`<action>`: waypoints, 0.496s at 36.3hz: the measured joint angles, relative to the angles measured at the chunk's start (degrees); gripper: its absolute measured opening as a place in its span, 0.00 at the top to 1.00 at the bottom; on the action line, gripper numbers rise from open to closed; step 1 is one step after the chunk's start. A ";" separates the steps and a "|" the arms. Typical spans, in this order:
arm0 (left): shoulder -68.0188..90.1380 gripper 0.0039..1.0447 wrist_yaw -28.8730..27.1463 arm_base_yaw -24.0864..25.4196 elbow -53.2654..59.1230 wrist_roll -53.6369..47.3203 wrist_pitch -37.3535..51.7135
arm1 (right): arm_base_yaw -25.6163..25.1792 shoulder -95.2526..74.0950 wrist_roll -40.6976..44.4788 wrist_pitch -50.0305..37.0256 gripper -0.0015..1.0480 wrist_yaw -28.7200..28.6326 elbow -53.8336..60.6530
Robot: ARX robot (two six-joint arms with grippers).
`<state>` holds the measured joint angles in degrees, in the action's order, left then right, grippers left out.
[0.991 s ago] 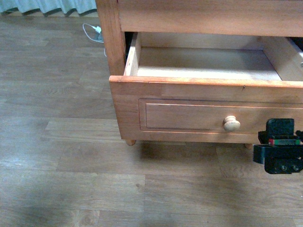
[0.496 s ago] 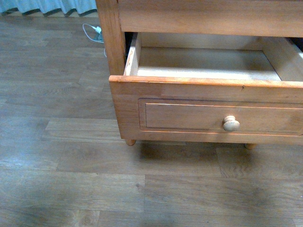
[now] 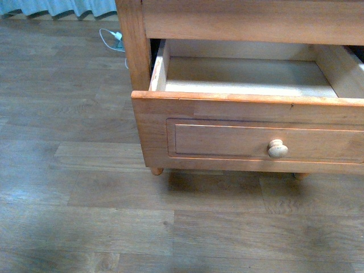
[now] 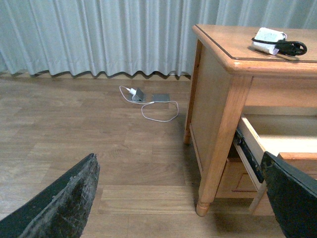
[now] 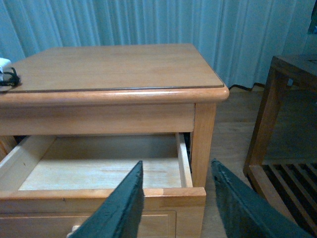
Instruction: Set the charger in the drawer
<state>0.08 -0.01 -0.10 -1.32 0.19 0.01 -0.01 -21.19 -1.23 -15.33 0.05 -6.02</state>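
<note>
Orange-brown drawer [image 3: 250, 136] pulled open (panelled front), white charger [image 4: 269, 38] atop the cabinet [image 4: 223, 45]

A white charger [image 4: 267, 37] with a black cord [image 4: 291, 47] lies on the nightstand's top [image 4: 223, 44]. The nightstand [image 4: 214, 116] stands on a wooden floor [image 3: 85, 199].

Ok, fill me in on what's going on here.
A two-armed robot is meant to put a charger into a drawer. The drawer stands pulled open, and what shows of its inside is empty. The charger, white with a black cable, lies on top of the nightstand, not yet picked up. The left gripper and the right gripper are both open and hold nothing. The right one faces the open drawer.
</note>
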 joint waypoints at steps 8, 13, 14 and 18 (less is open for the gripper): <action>0.00 0.06 0.02 0.00 0.00 0.00 0.00 | 0.00 3.19 0.96 1.49 0.88 0.07 1.99; 0.00 0.06 0.00 0.00 0.00 0.00 0.00 | 0.00 3.63 0.98 1.49 0.69 -0.02 2.03; 0.00 0.06 0.00 0.00 0.00 0.00 0.00 | 0.00 3.63 0.98 1.49 0.64 0.02 2.03; 0.00 0.06 0.00 0.00 0.00 0.00 0.00 | 0.00 3.63 0.98 1.49 0.47 0.00 2.03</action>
<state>0.08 -0.01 -0.10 -1.32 0.19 0.01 -0.01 -17.56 -0.25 -13.85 0.05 -3.99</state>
